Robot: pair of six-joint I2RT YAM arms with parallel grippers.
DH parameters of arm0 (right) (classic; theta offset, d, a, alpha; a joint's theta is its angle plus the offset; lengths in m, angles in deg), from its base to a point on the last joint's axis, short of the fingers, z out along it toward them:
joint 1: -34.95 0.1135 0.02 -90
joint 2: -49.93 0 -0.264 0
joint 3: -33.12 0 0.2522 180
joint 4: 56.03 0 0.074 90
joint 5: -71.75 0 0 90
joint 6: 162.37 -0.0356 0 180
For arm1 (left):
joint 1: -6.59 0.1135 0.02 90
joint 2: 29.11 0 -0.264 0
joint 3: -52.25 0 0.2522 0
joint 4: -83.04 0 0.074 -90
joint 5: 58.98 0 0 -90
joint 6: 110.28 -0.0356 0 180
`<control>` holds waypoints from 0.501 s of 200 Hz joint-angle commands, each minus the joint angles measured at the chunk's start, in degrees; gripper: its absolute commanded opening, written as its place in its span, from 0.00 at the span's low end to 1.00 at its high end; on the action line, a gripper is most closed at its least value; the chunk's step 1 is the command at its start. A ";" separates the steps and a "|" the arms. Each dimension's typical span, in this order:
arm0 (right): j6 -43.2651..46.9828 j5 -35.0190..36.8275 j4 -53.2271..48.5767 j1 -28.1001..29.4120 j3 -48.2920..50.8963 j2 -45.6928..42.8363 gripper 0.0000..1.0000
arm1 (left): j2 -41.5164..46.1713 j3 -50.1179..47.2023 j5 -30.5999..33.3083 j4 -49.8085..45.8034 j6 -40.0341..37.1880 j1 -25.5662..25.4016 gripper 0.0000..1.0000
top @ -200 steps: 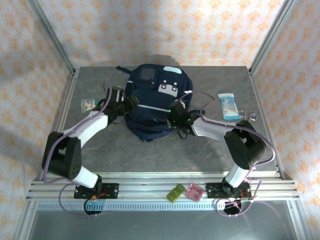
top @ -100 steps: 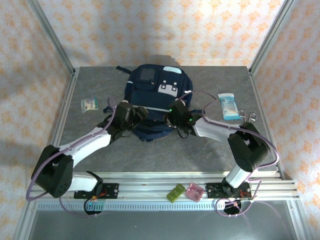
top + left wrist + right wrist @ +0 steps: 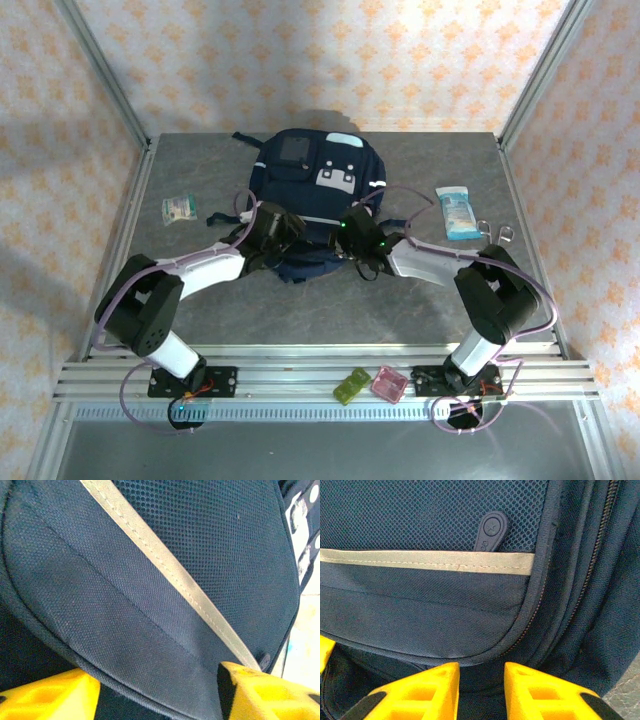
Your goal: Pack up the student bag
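Note:
The student bag (image 3: pixel 310 185) lies flat in the middle of the table, navy blue with white patches and a light stripe (image 3: pixel 165 565). My left gripper (image 3: pixel 286 243) is at its near left edge. In the left wrist view the left gripper (image 3: pixel 157 682) is open, yellow fingers (image 3: pixel 265 692) wide apart, with the rim of the bag's front flap between them. My right gripper (image 3: pixel 346 238) is at the near right edge. In the right wrist view the right gripper (image 3: pixel 480 675) stands narrow, pinching dark bag fabric just below the piped pocket seam. A round zipper pull (image 3: pixel 490 530) shows above the stripe.
A small green packet (image 3: pixel 178 207) lies left of the bag. A blue-and-white packet (image 3: pixel 458 212) and a metal clip (image 3: pixel 497 232) lie to the right. A green box (image 3: pixel 352 386) and a pink box (image 3: pixel 388 383) sit on the front rail.
My left gripper has swung from the bag's left side round to its near edge, close to the right gripper. The right gripper has stayed on the bag.

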 commanded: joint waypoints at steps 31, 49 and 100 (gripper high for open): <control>-1.32 0.09 0.63 0.73 1.79 -2.60 0.29 | -7.03 4.99 4.34 4.75 -0.59 -0.46 0.63; -1.51 0.30 0.58 0.82 2.35 -3.28 0.29 | -8.51 5.78 4.55 5.43 -0.49 -0.41 0.52; -0.54 2.11 -0.63 0.82 4.23 -7.17 0.29 | -7.78 8.34 1.62 4.10 -1.53 0.01 0.00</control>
